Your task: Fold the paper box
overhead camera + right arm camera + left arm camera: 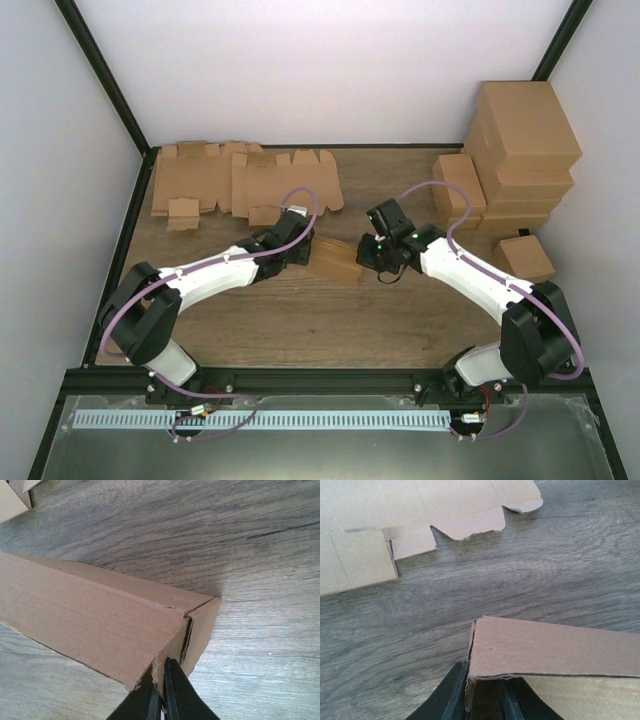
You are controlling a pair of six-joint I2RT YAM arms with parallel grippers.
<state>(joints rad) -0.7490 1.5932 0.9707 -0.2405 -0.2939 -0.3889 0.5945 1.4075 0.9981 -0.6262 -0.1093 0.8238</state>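
Two white robot arms, left arm (200,275) and right arm (470,275), reach over a wooden desk (330,330). Stacked boxes (520,150) stand far right and flat cardboard sheets (240,180) lie far left. Mid-desk, between the arms, lies the paper box (335,260): plain brown, oblong, walls folded up. The right jaws pinch its corner edge. The left jaws straddle the opposite end wall, and I cannot tell whether they grip it.

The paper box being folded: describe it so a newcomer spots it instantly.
At the middle of the wooden table, the left gripper and right gripper meet. The paper box is the small, half-formed brown cardboard piece between them. Unlike the flat blanks far left and the stacked boxes far right, it sits alone.
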